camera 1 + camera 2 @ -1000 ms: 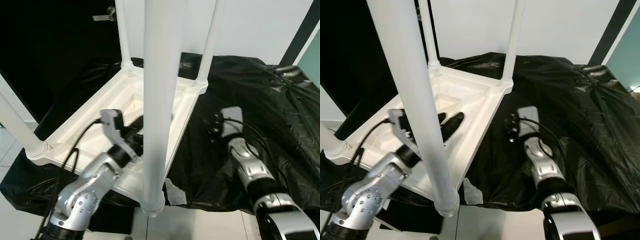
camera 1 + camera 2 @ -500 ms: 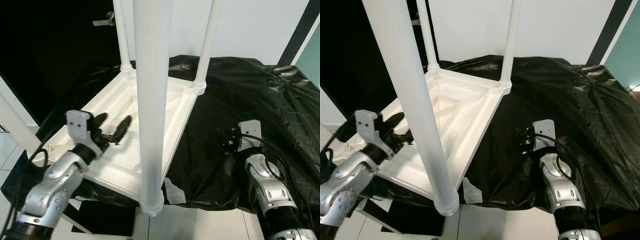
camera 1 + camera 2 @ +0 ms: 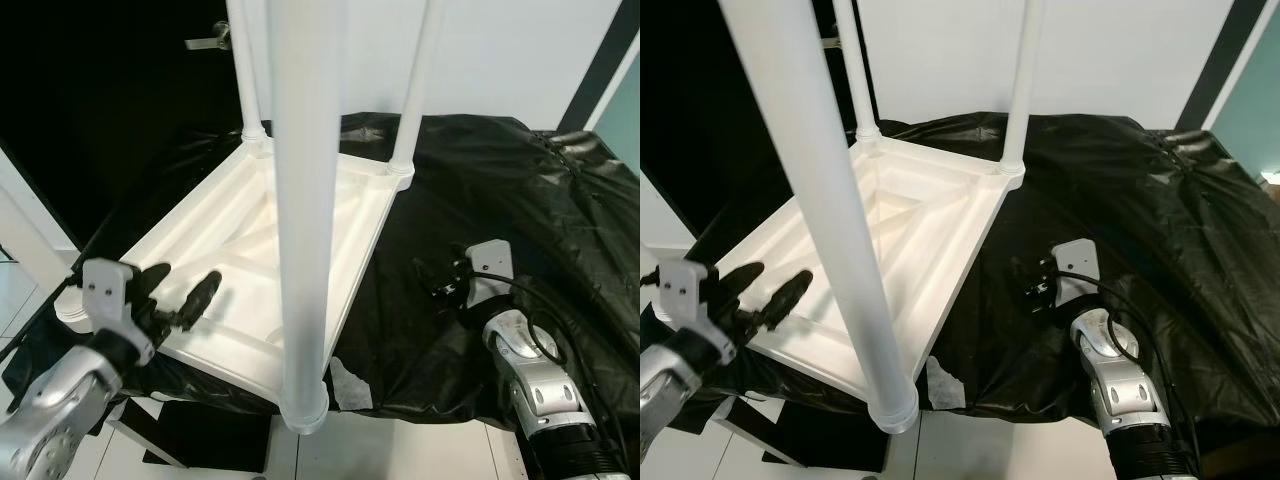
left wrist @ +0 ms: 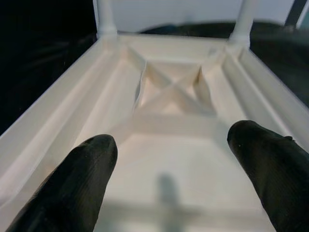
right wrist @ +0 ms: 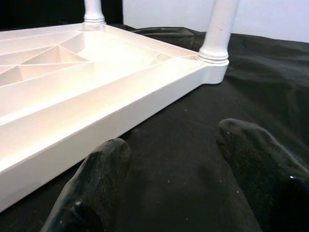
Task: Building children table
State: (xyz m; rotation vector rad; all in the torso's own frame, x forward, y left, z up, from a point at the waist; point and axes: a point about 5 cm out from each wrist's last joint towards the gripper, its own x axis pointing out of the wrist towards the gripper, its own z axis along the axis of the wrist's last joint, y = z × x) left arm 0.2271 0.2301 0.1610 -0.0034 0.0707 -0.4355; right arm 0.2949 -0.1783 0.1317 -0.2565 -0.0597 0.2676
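While the white children's table (image 3: 290, 235) lies upside down on a black plastic sheet (image 3: 500, 190), we see its ribbed underside facing up and its legs standing upward from the corners. The nearest leg (image 3: 303, 220) rises right in front of our head camera, and two far legs (image 3: 1023, 85) stand at the back corners by the white wall (image 3: 1090, 55). Our left gripper (image 3: 180, 296) hovers at the near left edge of the tabletop with its two black fingers (image 4: 84, 179) spread apart and nothing between them, pointing across the ribbed underside. Our right gripper (image 3: 1028, 280) sits low over the black sheet just beside the table's right edge, its fingers (image 5: 96, 181) likewise parted and empty, aimed toward the far right corner leg (image 5: 219, 29).
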